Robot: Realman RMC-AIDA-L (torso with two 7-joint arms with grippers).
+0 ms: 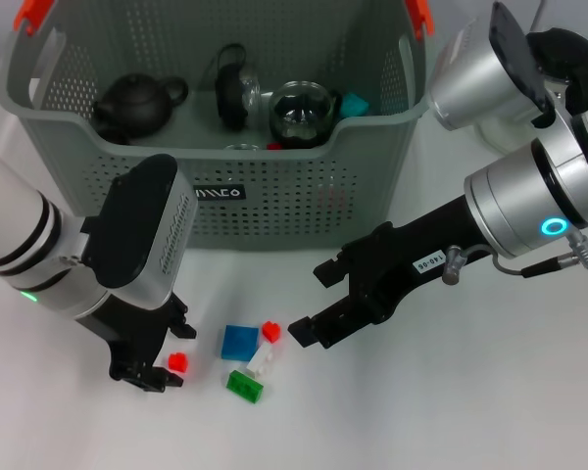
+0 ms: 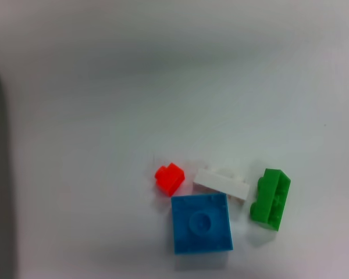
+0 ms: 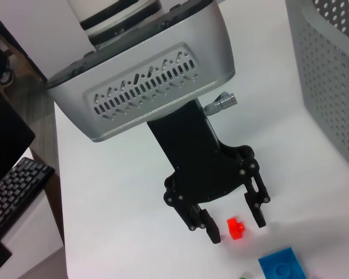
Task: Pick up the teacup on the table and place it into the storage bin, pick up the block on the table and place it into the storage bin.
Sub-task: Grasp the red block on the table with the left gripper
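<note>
The grey-green storage bin [image 1: 304, 201] stands at the back and holds a dark teapot [image 1: 137, 104], a glass pot [image 1: 302, 113] and a teal block [image 1: 354, 103]. No teacup shows on the table. My left gripper [image 1: 167, 370] is low over the table at the front left. The right wrist view shows it [image 3: 237, 225] open, with its fingers on either side of a small red block [image 3: 237, 228], which also shows in the head view [image 1: 178, 362]. My right gripper [image 1: 314, 302] is open and empty, just right of the other blocks.
A blue block [image 1: 240, 341], a second red block [image 1: 270, 331], a white block [image 1: 260, 363] and a green block [image 1: 244, 386] lie together between the grippers. They also show in the left wrist view: blue [image 2: 201, 224], red [image 2: 169, 178], white [image 2: 221, 183], green [image 2: 270, 199].
</note>
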